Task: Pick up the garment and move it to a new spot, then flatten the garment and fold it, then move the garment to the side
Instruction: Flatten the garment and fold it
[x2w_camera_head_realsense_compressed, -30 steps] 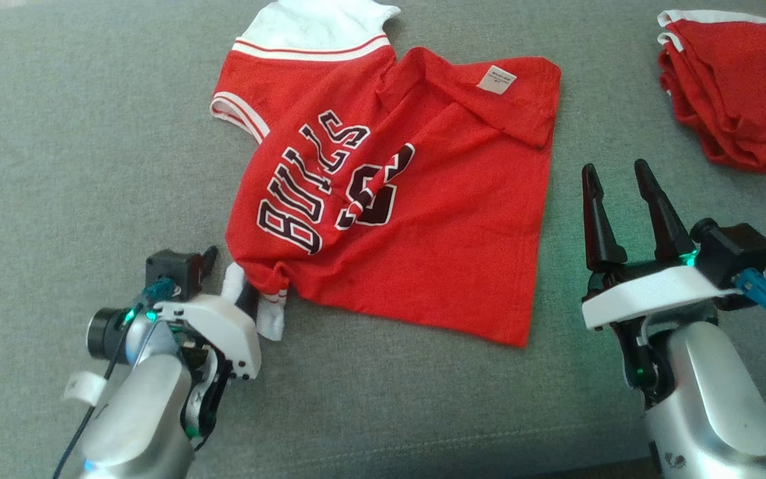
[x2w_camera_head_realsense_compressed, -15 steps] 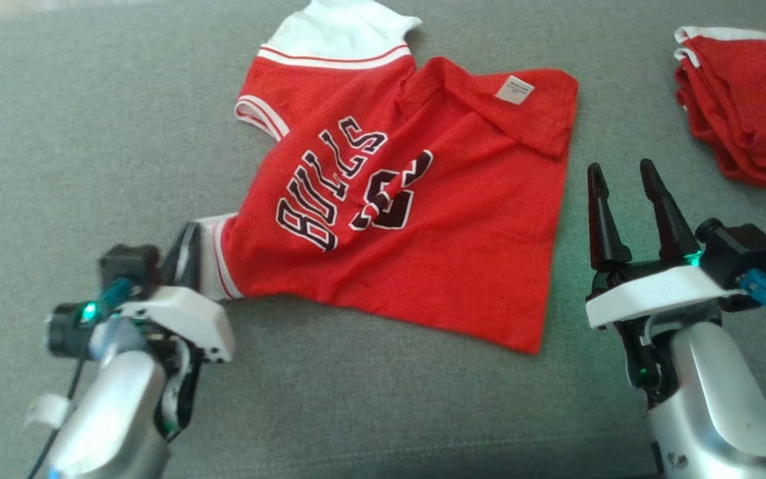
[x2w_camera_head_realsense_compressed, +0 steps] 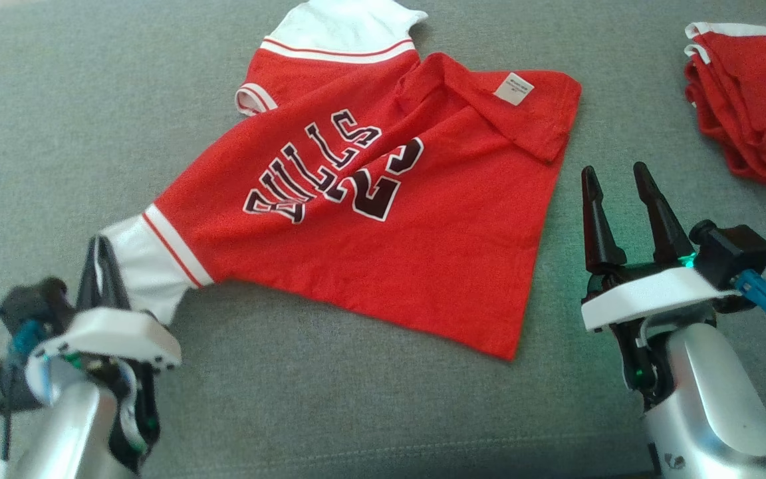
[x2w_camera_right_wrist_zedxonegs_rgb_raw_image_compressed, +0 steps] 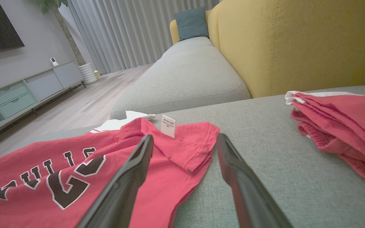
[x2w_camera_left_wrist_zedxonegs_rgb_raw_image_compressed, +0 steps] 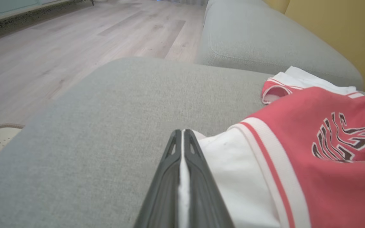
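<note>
At near left of the grey seat cushion [x2w_camera_head_realsense_compressed: 356, 412], the left gripper [x2w_camera_head_realsense_compressed: 97, 251] is clamping both dark fingers together on the white sleeve [x2w_camera_head_realsense_compressed: 140, 266] of the red jersey [x2w_camera_head_realsense_compressed: 389, 259]; a strip of white fabric is showing between the fingers in the left wrist view. Jersey is lying mid-cushion, print side up, sleeve stretching toward near left, far right corner folding over with its white label [x2w_camera_head_realsense_compressed: 514, 88] showing. Right gripper [x2w_camera_head_realsense_compressed: 614, 171] is standing just right of the jersey's right edge, jaws apart, holding nothing. Second red garment [x2w_camera_head_realsense_compressed: 749, 113] is sitting folded at far right, well apart from the jersey.
</note>
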Controlling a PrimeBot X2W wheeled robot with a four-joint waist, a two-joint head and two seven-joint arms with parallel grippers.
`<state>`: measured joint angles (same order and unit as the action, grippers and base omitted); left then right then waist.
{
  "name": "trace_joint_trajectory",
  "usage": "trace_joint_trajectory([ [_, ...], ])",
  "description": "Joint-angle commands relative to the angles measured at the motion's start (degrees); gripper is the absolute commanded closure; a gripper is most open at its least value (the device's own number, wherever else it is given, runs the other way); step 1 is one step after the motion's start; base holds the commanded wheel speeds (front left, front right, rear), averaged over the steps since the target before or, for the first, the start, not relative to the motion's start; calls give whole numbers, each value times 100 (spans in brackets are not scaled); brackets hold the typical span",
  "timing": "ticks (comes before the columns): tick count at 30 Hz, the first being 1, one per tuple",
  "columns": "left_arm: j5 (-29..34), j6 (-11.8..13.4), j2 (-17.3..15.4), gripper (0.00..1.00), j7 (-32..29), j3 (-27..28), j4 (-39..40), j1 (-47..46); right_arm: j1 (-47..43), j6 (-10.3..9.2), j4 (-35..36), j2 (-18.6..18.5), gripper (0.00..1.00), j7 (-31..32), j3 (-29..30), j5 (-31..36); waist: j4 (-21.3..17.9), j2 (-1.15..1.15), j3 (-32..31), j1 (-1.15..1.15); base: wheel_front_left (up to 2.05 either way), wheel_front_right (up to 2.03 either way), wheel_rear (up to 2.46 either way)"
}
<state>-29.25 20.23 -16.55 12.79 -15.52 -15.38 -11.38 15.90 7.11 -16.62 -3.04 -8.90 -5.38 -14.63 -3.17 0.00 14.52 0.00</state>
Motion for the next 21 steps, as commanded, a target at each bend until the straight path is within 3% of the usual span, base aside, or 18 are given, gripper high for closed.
trace_joint_trajectory([
  [1, -30, 17, -95, 100, 66, 254, 110, 18, 143, 37, 147, 16, 0, -43, -118, -24, -21, 0, 5, 0, 0, 0, 0],
  [4, -83, -55, -12, 100, 82, 194, -54, 107, 138, 37, 96, 16, 0, -39, -115, -7, -45, 0, -13, 0, 0, 0, 0],
  [5, -95, -73, 12, 82, 87, 178, -109, 118, 131, 37, 75, 16, 0, -19, -125, 1, -49, 0, -26, 0, 0, 0, 0],
  [6, -108, -93, 35, 57, 93, 164, -152, 128, 122, 37, 50, 16, 0, 10, -141, 15, -49, 0, -39, 0, 0, 0, 0],
  [7, -114, -113, 50, 0, 101, 154, -191, 135, 103, 37, 27, 16, 0, 43, -165, 33, -48, 0, -53, 0, 0, 0, 0],
  [13, 8, -270, 28, 0, 192, 192, -69, 236, -189, 37, -56, 16, 0, 237, -381, 120, 7, 0, -165, 0, 0, 0, 0],
  [21, 495, -480, 181, 0, 218, 337, 859, 778, -829, 37, -126, 16, 0, 609, -691, 36, 97, 0, -341, 0, 0, 0, 0],
])
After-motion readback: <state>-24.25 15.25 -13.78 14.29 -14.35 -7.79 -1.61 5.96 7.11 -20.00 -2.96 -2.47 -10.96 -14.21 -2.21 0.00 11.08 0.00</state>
